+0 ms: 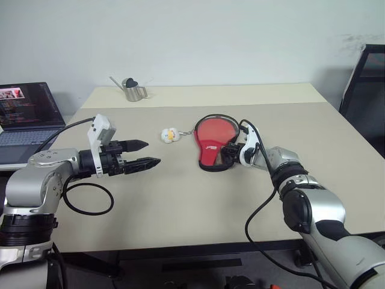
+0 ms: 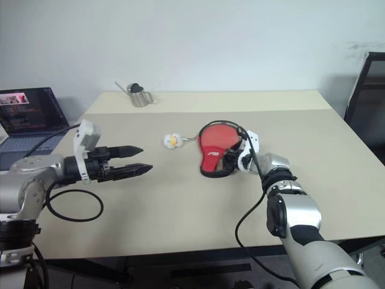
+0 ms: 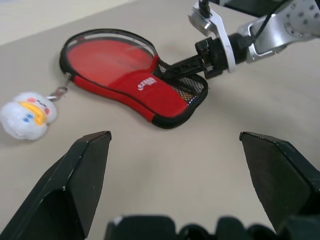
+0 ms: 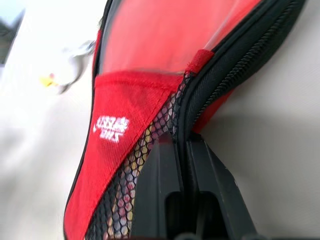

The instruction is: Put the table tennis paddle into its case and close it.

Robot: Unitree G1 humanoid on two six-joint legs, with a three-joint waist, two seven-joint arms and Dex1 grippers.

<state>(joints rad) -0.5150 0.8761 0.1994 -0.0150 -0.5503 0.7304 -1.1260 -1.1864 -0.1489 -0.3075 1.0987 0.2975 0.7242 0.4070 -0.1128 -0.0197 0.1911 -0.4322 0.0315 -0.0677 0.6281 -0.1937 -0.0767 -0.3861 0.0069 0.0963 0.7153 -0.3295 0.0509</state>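
Note:
The case [image 1: 212, 139] lies flat near the table's middle, red side up, with its white logo [image 3: 145, 83] and black mesh showing. The table tennis paddle [image 3: 107, 55] lies inside it: a red round face shows behind the clear front, and light wood shows behind the mesh [image 4: 131, 175]. My right gripper [image 1: 231, 152] reaches in from the right and is shut on the case's black zip edge [image 4: 210, 85] at the narrow end. My left gripper [image 1: 153, 152] hovers open above the table, well left of the case, holding nothing.
A white plush keychain [image 1: 169, 135] lies left of the case, joined to it by a short chain. A metal watering can [image 1: 135, 90] stands at the back. A laptop [image 1: 27, 120] sits far left, a black chair [image 1: 364, 84] far right, and a black cable loop [image 1: 87, 198] hangs under my left arm.

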